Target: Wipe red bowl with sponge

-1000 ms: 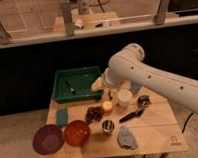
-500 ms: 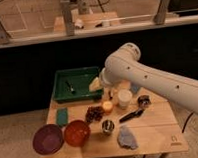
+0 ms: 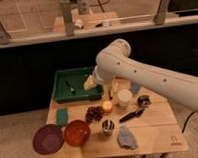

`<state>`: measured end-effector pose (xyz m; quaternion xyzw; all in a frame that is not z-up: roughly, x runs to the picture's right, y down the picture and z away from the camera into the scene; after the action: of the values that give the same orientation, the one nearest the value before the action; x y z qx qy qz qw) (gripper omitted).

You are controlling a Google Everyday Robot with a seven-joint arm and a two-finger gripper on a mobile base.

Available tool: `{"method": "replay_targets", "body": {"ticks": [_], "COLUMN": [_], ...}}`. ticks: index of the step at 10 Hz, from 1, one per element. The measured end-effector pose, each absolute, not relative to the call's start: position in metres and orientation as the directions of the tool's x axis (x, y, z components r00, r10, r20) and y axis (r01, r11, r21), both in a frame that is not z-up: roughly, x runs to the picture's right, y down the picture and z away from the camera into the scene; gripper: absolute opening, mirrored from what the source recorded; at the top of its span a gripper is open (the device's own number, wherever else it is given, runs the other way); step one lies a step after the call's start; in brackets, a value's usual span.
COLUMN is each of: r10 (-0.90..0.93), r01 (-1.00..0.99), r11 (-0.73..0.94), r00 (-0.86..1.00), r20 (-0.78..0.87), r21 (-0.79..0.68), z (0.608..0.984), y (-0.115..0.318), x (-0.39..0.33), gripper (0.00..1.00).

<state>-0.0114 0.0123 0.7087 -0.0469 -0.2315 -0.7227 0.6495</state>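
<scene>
The red bowl (image 3: 77, 132) sits near the front left of the small wooden table (image 3: 160, 130), right of a dark purple bowl (image 3: 48, 138). The teal-green sponge (image 3: 62, 116) lies flat just behind the two bowls, at the table's left edge. My white arm reaches in from the right and bends down toward the back of the table. My gripper (image 3: 90, 84) hangs open over the right end of the green tray (image 3: 63, 94), well behind and above the sponge and the bowl. It holds nothing.
A grey-blue cloth (image 3: 127, 138), a small metal cup (image 3: 108, 126), a dark cluster (image 3: 94, 114), a yellow ball (image 3: 108, 106), a white cup (image 3: 124, 98) and a dark utensil (image 3: 130, 115) crowd the table's middle and right. A dark wall and counter stand behind.
The arm and gripper have drifted a little to the left, further over the green tray. Nothing on the table has moved.
</scene>
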Motion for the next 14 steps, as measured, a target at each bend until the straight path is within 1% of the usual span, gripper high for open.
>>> {"method": "replay_targets", "body": {"ticks": [2, 5, 7, 9, 12, 14], "r10": [-0.898, -0.868, -0.852, -0.847, -0.845, -0.843], "r01": [0.953, 0.939, 0.938, 0.948, 0.954, 0.958], "r11": [-0.08, -0.115, -0.109, -0.103, -0.114, -0.127], "r00": [-0.196, -0.254, -0.258, -0.243, -0.239, -0.241], "r20": [0.394, 0.426, 0.455, 0.474, 0.478, 0.48], "r21": [0.292, 0.324, 0.328, 0.302, 0.276, 0.259], "z": [0.719, 0.734, 0.74, 0.742, 0.745, 0.754], "y": [0.01, 0.016, 0.028, 0.042, 0.065, 0.078], "x": [-0.048, -0.082, -0.105, -0.122, -0.16, -0.175], "gripper": [0.8, 0.8, 0.8, 0.8, 0.8, 0.8]}}
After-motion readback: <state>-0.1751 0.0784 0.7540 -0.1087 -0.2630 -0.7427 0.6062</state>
